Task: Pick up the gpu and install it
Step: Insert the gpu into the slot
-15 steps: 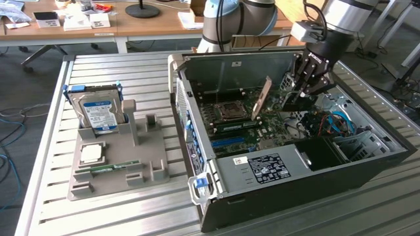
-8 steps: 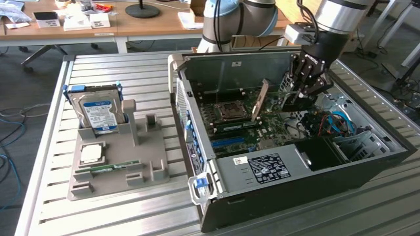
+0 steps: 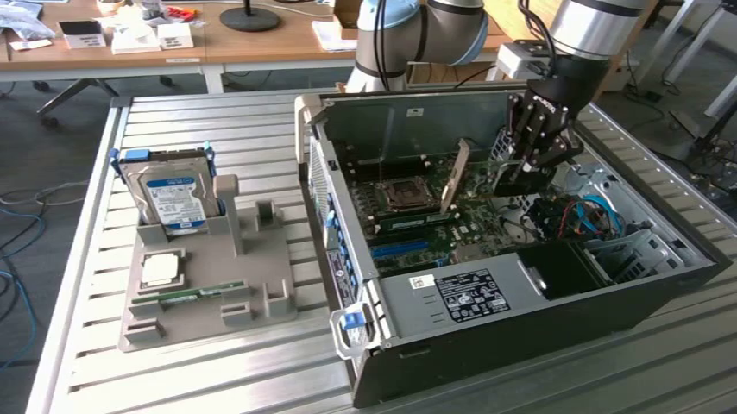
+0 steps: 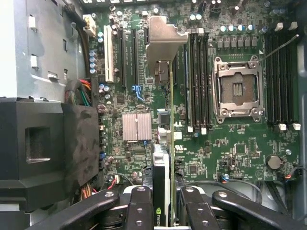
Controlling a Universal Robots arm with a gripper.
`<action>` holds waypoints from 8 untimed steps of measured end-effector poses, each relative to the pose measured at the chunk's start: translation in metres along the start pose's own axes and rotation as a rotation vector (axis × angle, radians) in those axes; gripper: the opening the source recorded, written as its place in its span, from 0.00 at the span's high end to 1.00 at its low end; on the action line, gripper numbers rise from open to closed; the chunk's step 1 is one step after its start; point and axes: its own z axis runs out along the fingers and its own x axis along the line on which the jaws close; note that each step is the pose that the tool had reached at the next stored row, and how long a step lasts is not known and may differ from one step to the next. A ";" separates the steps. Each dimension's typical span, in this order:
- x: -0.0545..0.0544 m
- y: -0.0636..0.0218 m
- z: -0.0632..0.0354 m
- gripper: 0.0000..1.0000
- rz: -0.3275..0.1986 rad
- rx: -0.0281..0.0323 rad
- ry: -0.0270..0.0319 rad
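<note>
My gripper (image 3: pixel 532 166) reaches down into the open computer case (image 3: pixel 645 293) and is shut on the gpu (image 3: pixel 515 183), a dark card hanging upright from the fingers. In the wrist view the gpu (image 4: pixel 169 143) is seen edge-on between my two black fingers (image 4: pixel 139 206), with my gripper (image 4: pixel 164 194) clamped on its upper edge. Its silver bracket (image 4: pixel 163 40) points toward the back of the case. The card stands over the green motherboard (image 4: pixel 225 148), beside the long expansion slots (image 4: pixel 123 57). I cannot tell whether its lower edge touches a slot.
A grey fixture (image 3: pixel 207 293) on the exterior view's left holds a silver hard drive (image 3: pixel 173 198), a processor chip (image 3: pixel 161 269) and a green memory stick (image 3: pixel 190 295). Inside the case are the empty processor socket (image 4: pixel 238 88), a black shroud (image 4: pixel 43 143), cables (image 3: pixel 593 216) and an upright tan strip (image 3: pixel 455 177).
</note>
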 end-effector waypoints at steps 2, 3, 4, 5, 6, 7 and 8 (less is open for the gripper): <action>0.000 0.0006 0.0000 0.73 0.000 0.0102 -0.0082; 0.000 0.0006 0.0000 0.73 0.000 0.0118 -0.0094; 0.000 0.0006 0.0000 0.73 0.000 0.0118 -0.0095; 0.000 0.0006 0.0000 0.73 0.000 0.0118 -0.0095; 0.000 0.0006 0.0000 0.73 0.000 0.0118 -0.0095; 0.000 0.0006 0.0000 0.73 0.000 0.0118 -0.0095; 0.000 0.0007 0.0000 0.73 0.000 0.0119 -0.0107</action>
